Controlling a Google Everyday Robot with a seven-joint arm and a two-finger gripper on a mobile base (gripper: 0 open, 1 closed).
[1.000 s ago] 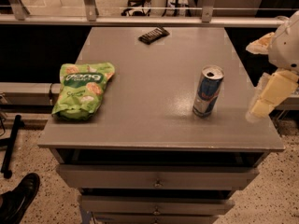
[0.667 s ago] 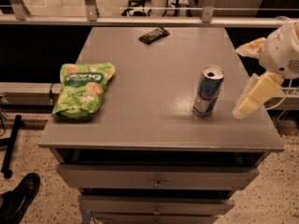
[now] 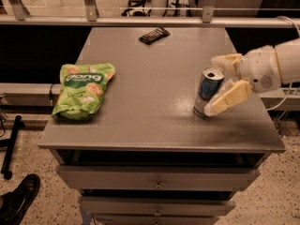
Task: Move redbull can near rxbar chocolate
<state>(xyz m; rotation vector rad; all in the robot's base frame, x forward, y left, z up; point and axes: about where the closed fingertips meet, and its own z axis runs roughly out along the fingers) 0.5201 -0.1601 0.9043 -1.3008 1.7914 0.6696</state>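
The redbull can (image 3: pixel 207 91) stands upright on the right side of the grey table (image 3: pixel 140 121). It is blue and silver with an open silver top. The rxbar chocolate (image 3: pixel 153 35), a small dark flat bar, lies near the table's far edge, well away from the can. My gripper (image 3: pixel 221 81) reaches in from the right at can height. It is open, with one pale finger (image 3: pixel 226 60) behind the can's top and the other (image 3: pixel 229 99) in front of its right side. The can sits at the mouth of the fingers.
A large green snack bag (image 3: pixel 83 90) lies on the table's left side. A metal rail (image 3: pixel 140 21) runs behind the table. Drawers (image 3: pixel 157 179) sit below the tabletop. A black shoe (image 3: pixel 18 203) shows on the floor at bottom left.
My gripper has moved left from the table's right edge up to the can. Its fingers now flank the can. The can, bar and bag have not moved.
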